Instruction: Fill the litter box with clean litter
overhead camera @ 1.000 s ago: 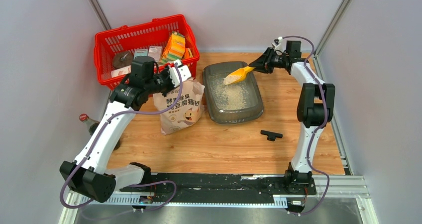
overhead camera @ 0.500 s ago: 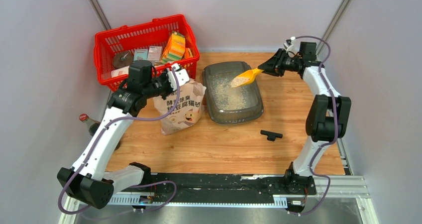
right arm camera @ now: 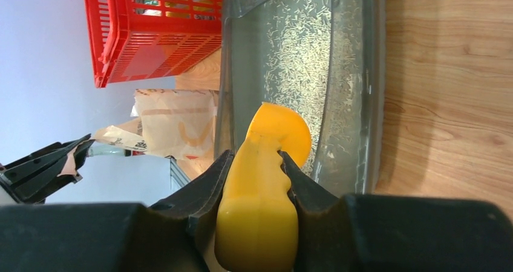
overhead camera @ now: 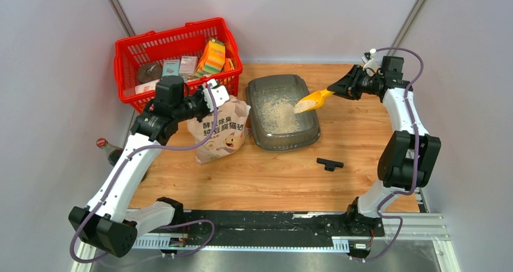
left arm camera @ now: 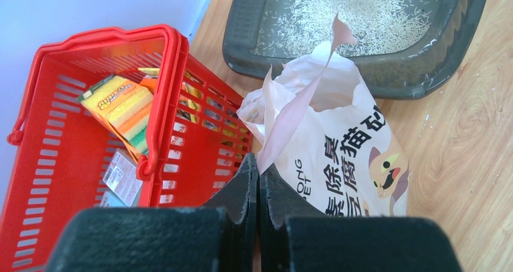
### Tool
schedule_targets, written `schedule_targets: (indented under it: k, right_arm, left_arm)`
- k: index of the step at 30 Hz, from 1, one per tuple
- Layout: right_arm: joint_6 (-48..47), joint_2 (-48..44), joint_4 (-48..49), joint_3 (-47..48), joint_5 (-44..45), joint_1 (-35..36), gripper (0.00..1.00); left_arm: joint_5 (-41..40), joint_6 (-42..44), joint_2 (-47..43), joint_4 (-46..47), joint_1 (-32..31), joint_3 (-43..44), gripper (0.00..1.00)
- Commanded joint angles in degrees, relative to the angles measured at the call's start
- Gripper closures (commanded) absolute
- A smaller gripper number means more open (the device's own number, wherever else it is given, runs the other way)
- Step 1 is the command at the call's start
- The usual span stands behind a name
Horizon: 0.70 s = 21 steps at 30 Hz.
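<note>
The litter box lies at the back middle of the table, with a thin patch of clean litter on its floor. My right gripper is shut on the handle of a yellow scoop. The scoop's bowl holds litter and hangs over the box's right rim. In the right wrist view, the gripper clamps the scoop above the box. My left gripper is shut on the torn top edge of the paper bag, left of the box. The left wrist view shows the gripper, bag and box.
A red mesh basket with several items stands at the back left, touching the bag. A black T-shaped piece lies on the wood in front of the box. A bottle stands at the table's left edge. Grey walls close three sides.
My right gripper has drawn back to the right with the scoop, from over the box's far end to over its right rim. The left arm has shifted only slightly, still holding the bag.
</note>
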Motion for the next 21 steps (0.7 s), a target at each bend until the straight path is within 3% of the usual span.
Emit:
schedule_targets:
  k: [1,12,21]
  right_arm:
    - [-4.97,-3.01,-1.76,1.39,2.27,-0.6,1.0]
    - [-8.49,-1.7,-4.22,7.54,7.46,-0.51,1.0]
    - [-9.46,4.89,-2.82,16.06,10.36,1.25,1.0]
  left_arm:
    - [3.84,-0.65,-1.85,6.02,-0.6,0.72,1.0]
    - [3.66,-0.56,-1.59,5.84,-0.6,0.9,1.0]
    - [3.66,-0.56,-1.24,5.49,-0.6,1.43,1.0]
